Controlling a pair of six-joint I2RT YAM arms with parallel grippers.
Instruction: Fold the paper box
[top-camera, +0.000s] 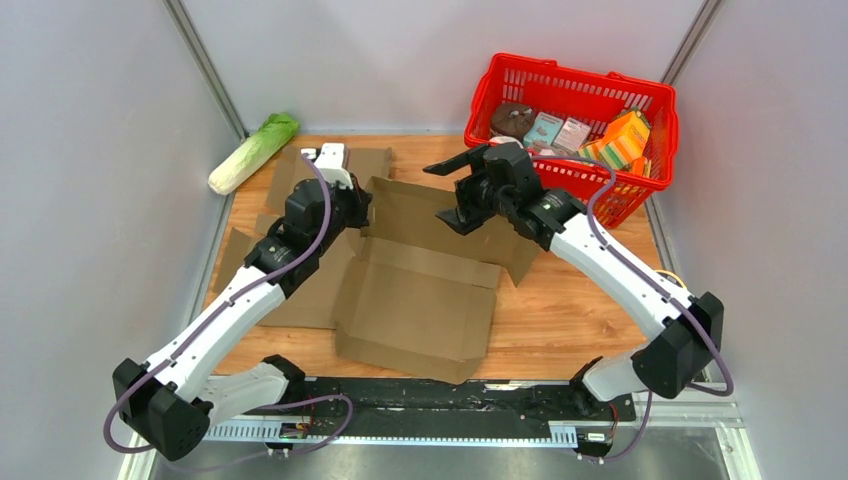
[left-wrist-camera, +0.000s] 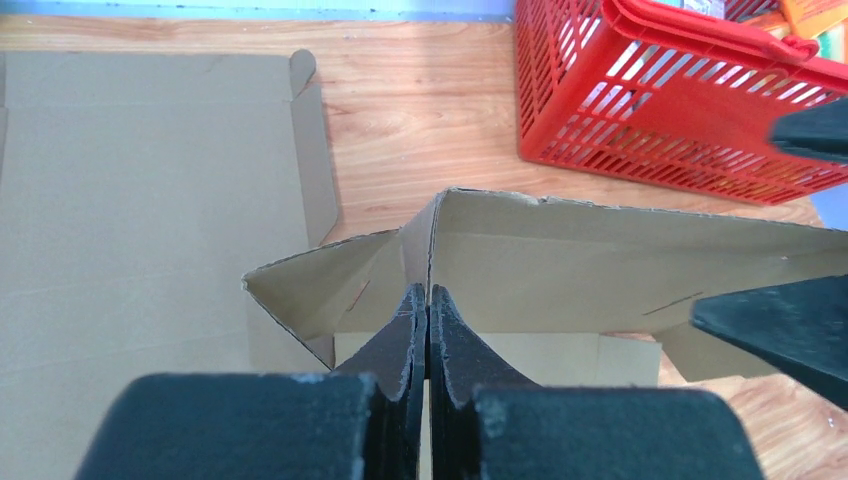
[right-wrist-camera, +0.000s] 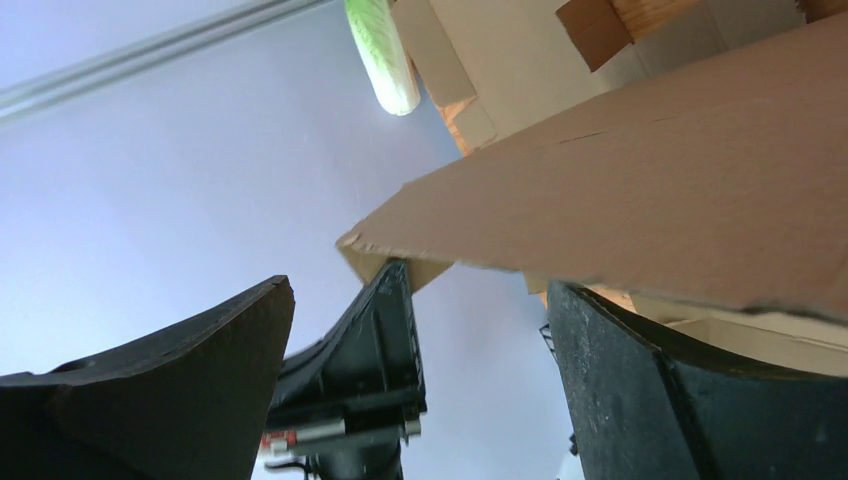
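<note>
left pincer (left-wrist-camera: 428, 292) pinched shut on raised flap (left-wrist-camera: 620, 265) corner of paper box (top-camera: 420, 300). right pincer (top-camera: 441, 196) wide open, empty. Suggest: right pushes flap upright along crease, left pins corner.

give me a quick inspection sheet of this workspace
surface: wooden table
job's things: paper box at centre, partly unfolded, two walls raised
clutter: flat cardboard at left; cabbage far left; red basket of goods far right
grippers: left gripper shut on the box's raised corner; right gripper open by a raised wall
cables: purple cable along each arm
surroundings: grey walls
</note>
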